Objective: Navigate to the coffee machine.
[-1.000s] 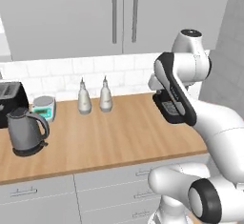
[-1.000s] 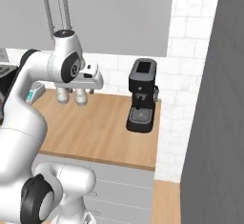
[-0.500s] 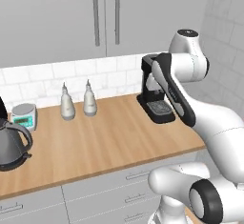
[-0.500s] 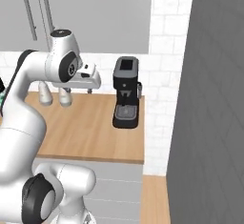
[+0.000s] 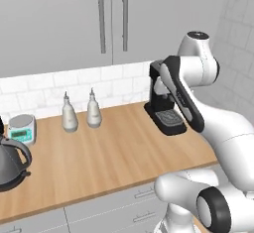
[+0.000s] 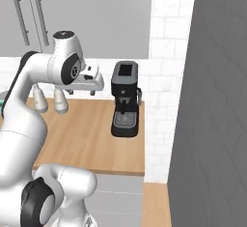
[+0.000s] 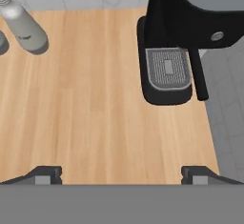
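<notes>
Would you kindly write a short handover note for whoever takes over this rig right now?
Claw: open, holding nothing, hovering above the wooden counter.
Coffee machine: upright at the right end of the counter against the tiled wall, drip tray facing the room; in the hand view it sits ahead and to the right of the claw.
Nearby: two white bottles to its left, further left a kettle and a small scale.
Done: the base appears to be roughly in front of the machine.
Left: judge whether that is close enough; a small further shift right may centre it.
</notes>
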